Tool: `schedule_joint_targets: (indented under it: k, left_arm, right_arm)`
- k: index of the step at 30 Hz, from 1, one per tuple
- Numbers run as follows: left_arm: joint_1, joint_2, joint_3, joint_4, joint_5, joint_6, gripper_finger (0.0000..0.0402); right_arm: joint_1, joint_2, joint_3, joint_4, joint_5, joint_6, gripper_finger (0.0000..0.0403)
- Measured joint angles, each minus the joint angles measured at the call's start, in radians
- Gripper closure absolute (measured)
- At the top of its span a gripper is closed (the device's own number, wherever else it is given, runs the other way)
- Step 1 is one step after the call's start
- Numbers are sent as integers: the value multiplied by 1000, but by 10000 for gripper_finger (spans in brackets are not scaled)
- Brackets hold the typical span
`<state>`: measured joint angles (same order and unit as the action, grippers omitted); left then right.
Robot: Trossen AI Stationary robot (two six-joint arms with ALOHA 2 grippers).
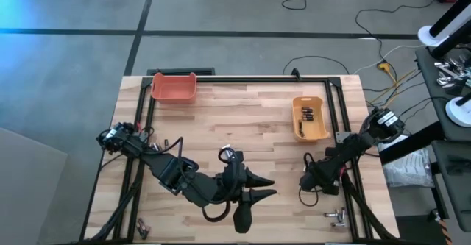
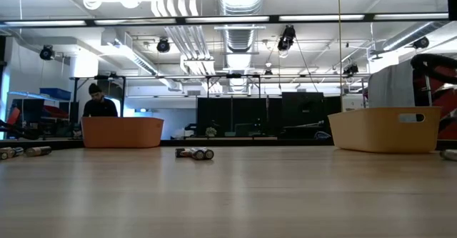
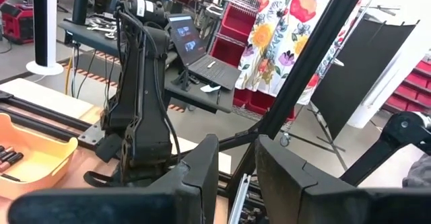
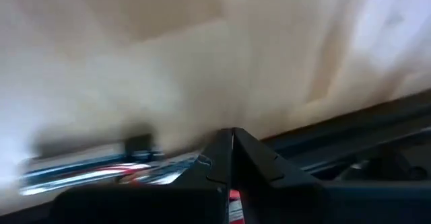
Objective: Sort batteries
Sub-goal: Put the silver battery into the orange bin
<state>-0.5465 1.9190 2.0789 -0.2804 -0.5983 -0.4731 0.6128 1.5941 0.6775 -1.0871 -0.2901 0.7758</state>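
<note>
Far left corner of the wooden counter (image 1: pixel 243 120): orange bin (image 1: pixel 174 87); in the low view, a person behind it out in the room. Near the left end in the low view, a few loose batteries (image 2: pixel 21 151) lying flat on the wood, with a pair more toward the middle, well apart from both bins.

Left arm stretched high from the left side above the counter. Left hand (image 1: pixel 274 187) at mid-counter, pointing right, fingers (image 3: pixel 202 177) parted by a modest gap and nothing between them.

Further right, toward the far side: yellow bin (image 1: pixel 309 118) with several dark batteries lying on its floor, seen in the left wrist view too.

Right of that, right arm folded at the counter's right side. Right hand (image 1: pixel 307 185) down close to the wood near the front right, fingers pressed together and gripping nothing. Just beyond its tips in the right wrist view, blurred silvery things with red marks, too smeared to tell apart.
</note>
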Motion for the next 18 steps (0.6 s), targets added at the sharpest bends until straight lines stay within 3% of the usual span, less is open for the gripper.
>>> schedule_joint_targets:
  k: [7,11,15,18]
  left_arm:
    - [0,0,0,-19,-1,0,322]
    - [0,0,0,-38,-17,2,322]
    - [1,0,0,-51,-19,27,322]
    - [1,0,0,-97,-20,14,322]
  right_arm:
    - [16,-32,64,87,-28,41,393]
    - [21,-38,108,21,51,102,386]
    - [49,-69,169,-83,89,182,360]
    - [127,-132,186,-31,96,347,324]
